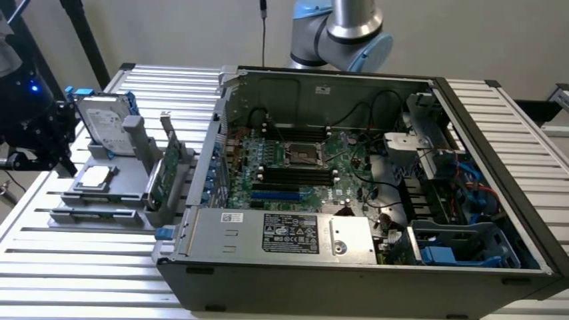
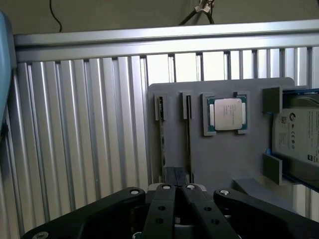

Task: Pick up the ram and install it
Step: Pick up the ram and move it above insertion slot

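Note:
Two thin dark strips stand on edge in the narrow slots of a grey holder. They look like the ram, and a second one lies beside it. My gripper hangs above the holder's near end, over those slots and apart from them. Its black fingers are pressed together with nothing between them. In the exterior view the same holder sits at the exterior view's left of the open computer case. The motherboard's long black slots lie inside the case.
On the holder there is also a processor chip, a hard drive and a green expansion card with a metal bracket. Cables, a power supply and blue drive bays crowd the case. Everything rests on a ribbed metal table.

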Tool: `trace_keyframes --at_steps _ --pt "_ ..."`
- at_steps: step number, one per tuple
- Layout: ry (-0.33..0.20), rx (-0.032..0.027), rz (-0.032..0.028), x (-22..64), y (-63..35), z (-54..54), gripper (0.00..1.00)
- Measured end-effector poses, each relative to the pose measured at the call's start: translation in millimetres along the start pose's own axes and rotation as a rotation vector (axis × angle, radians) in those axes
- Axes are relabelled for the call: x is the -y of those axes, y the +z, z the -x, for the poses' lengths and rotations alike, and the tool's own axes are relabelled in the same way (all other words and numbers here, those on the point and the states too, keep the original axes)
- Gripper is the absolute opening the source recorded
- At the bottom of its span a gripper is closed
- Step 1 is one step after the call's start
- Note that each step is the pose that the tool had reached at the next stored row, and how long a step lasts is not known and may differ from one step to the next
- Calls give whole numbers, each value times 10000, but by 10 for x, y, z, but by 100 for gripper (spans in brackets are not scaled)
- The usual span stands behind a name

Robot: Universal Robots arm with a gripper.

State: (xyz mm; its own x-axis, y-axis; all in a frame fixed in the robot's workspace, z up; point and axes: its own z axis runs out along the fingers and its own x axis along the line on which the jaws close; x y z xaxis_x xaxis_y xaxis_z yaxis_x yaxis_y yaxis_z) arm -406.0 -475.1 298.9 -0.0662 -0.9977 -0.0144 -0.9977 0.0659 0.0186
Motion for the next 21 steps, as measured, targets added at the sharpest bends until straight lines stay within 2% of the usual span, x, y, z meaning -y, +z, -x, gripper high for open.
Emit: trace_keyframes --at_steps 13,18,21 --pt "-9 2 -2 -2 3 -1 11" --pt "-89 -1 0 -59 6 -7 11" --pt "-93 0 -2 -123 8 -31 11"
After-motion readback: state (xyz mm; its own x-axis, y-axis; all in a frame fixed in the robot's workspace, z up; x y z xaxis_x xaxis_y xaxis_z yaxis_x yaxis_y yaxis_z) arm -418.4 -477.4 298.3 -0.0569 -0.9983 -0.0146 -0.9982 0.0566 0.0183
